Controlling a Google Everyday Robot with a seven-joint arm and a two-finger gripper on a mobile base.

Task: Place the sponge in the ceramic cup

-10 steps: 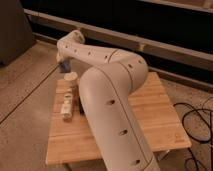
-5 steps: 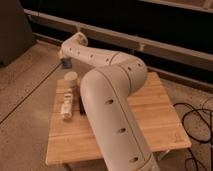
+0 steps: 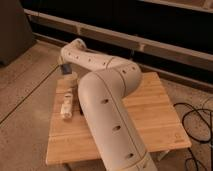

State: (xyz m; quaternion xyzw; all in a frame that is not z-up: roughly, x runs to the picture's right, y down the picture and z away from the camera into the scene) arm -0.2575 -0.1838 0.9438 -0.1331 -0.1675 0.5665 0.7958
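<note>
A small cream ceramic cup [image 3: 69, 79] stands at the far left corner of the wooden table [image 3: 150, 112]. My gripper [image 3: 65, 69] hangs just above and slightly left of the cup, at the end of the big white arm [image 3: 107, 95] that crosses the table. It is shut on the sponge [image 3: 64, 67], which can't be made out. The arm hides most of the gripper and the table's middle left.
A white bottle-like object [image 3: 66, 108] lies on the table's left side, in front of the cup. Black cables [image 3: 194, 117] lie on the floor to the right. A dark wall with rails runs behind the table. Speckled floor lies to the left.
The gripper has stayed over the cup with only a slight shift. Nothing on the table has moved.
</note>
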